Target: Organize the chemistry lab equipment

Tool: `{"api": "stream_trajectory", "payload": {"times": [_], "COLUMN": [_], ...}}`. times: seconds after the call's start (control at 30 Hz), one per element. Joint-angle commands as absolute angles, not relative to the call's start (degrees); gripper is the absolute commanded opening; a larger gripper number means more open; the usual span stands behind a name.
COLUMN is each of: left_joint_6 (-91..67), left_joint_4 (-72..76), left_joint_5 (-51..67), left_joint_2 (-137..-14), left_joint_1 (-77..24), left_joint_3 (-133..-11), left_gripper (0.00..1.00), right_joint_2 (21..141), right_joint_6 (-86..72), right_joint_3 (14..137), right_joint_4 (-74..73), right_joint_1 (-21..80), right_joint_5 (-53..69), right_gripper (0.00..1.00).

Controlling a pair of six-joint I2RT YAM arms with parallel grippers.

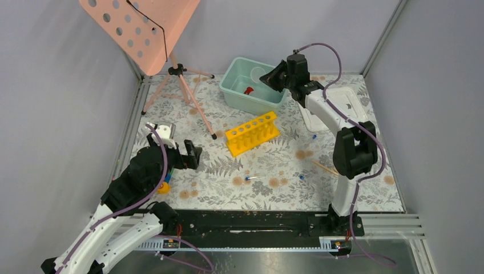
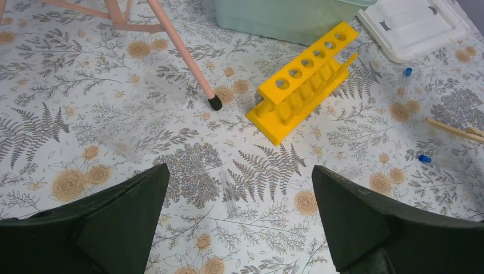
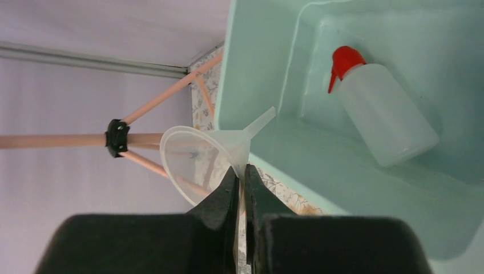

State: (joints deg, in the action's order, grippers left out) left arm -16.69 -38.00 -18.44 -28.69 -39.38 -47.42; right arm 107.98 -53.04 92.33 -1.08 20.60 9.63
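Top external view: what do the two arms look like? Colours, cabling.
Left arm and right arm: white link shells, black joint housings, a purple cable running along each. Left gripper and right gripper have matte black wedge-shaped fingers. No markings visible.

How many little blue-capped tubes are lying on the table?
3: one tube by the white lid, one before the yellow rack, one right of that. Others may be hidden.

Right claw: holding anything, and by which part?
The right claw pinches a translucent funnel by its cone wall, beside the spout. Left claw open, empty.
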Motion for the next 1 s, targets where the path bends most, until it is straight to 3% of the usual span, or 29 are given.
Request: {"api": "stream_trajectory", "payload": {"times": [0.0, 0.2, 0.53, 0.97], "left_joint_6": [-15.82, -15.82, -15.87, -15.91], "left_joint_4": [-36.06, -35.95, -36.12, -36.29], "left_joint_5": [-18.36, -18.47, -18.95, -19.96], "left_joint_2": [-27.89, -27.78, -28.5, -28.65], "left_joint_1": [-39.46, -39.44, -39.44, -39.41], "left_joint_3": [-47.41, -47.29, -47.4, -47.26], "left_gripper": [0.99, 0.99, 0.99, 0.99], "right_joint_2": [112.18, 113.79, 105.3, 75.13], "right_joint_6": [-55.56, -55.72, -49.5, -62.27], "right_joint_3": [96.87, 97.72, 96.4, 69.66], "right_joint_4": [-6.32, -9.87, -17.71, -31.35], "right_joint_1": [19.28, 17.75, 16.65, 16.49], "right_joint_5": [7.22, 7.12, 9.66, -0.71], "right_gripper": [0.03, 0.09, 0.36, 0.37]}}
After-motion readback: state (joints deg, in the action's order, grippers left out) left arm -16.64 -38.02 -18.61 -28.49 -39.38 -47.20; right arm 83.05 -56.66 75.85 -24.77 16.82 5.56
